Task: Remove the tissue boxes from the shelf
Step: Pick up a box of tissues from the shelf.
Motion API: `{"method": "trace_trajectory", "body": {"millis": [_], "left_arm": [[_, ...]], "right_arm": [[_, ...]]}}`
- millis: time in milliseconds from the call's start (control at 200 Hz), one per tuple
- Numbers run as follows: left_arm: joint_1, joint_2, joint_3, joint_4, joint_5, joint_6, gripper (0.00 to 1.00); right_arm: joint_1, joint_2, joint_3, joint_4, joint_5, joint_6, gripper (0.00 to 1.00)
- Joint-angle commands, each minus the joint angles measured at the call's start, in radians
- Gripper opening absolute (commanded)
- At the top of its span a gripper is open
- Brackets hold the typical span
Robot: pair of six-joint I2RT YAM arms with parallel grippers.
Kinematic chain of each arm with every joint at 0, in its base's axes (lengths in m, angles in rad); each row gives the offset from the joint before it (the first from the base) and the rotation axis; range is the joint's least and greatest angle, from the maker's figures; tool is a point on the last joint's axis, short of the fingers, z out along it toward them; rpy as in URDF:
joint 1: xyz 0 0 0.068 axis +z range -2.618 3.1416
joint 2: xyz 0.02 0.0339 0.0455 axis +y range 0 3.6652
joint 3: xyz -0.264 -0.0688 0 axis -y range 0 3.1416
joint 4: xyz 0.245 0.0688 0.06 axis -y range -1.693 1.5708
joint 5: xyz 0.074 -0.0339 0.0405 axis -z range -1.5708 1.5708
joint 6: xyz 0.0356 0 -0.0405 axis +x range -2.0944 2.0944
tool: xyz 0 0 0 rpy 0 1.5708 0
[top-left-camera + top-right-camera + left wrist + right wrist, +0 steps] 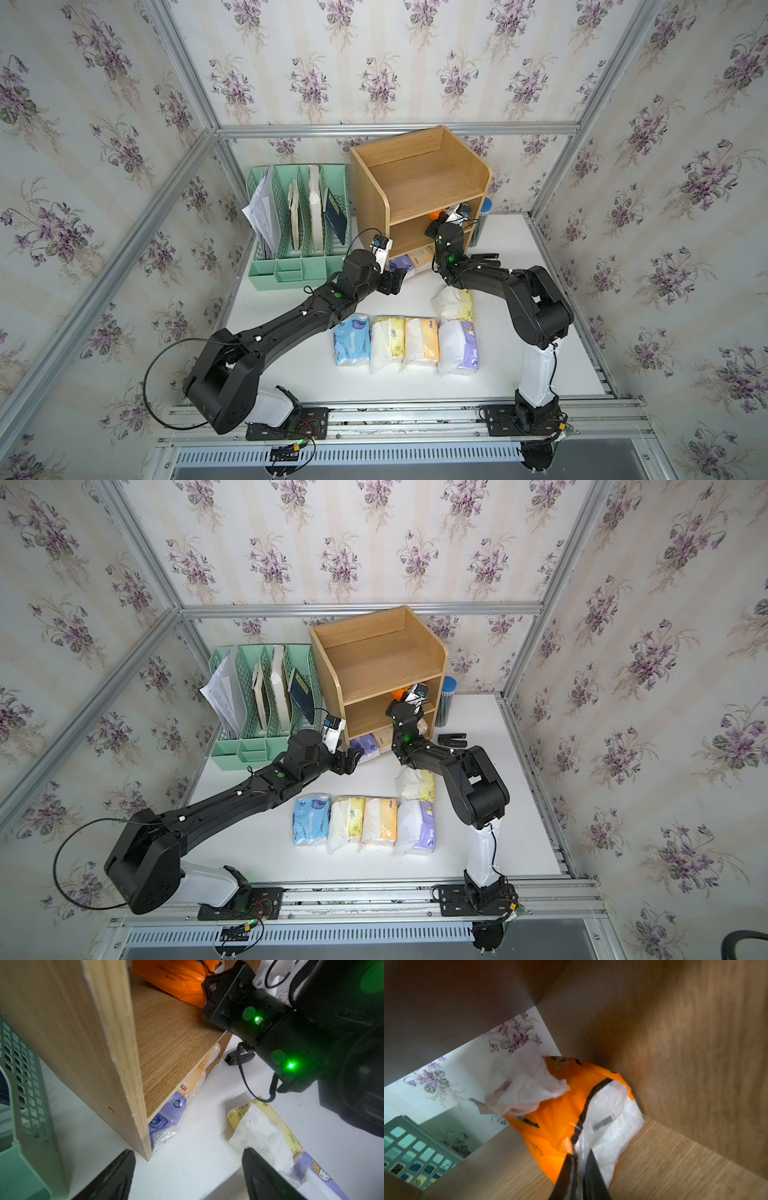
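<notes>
- Right gripper [576,1159] is clamped on the wrapper of the orange tissue pack [556,1118] on the shelf [675,1157], middle board.
- Left gripper [188,1152] hangs beside the shelf, jaws apart, empty.

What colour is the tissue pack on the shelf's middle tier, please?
Orange tissue pack; the right wrist view shows it best.

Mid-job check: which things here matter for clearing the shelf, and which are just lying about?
Job: shelf; bright orange pack on its middle tier, pinched by the right tool; purple pack and pale pack on the bottom tier; five packs out on the table.
Lying about: green file rack; blue-capped canister; black part.
</notes>
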Motion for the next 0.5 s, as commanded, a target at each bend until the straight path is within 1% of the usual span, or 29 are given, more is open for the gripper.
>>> {"method": "trace_trajectory", "body": {"millis": [0,75,245,495], "left_arm": [[0.001,0.009,0.015,0.015,0.003,-0.014,0.85],[0.0,0.015,0.03,0.01,-0.004,-0.03,0.85],[0.004,0.021,0.073,-0.039,-0.063,-0.055,0.85],[0.017,0.035,0.113,-0.058,-0.136,-0.075,0.85]], "right_arm": [[0.003,-0.054,-0.031,0.011,-0.086,-0.035,0.03],[0.005,-0.109,-0.089,0.003,-0.108,-0.029,0.02],[0.012,-0.26,-0.225,-0.06,-0.195,-0.038,0.01],[0.026,-0.536,-0.483,-0.15,-0.231,-0.064,0.0]]}}
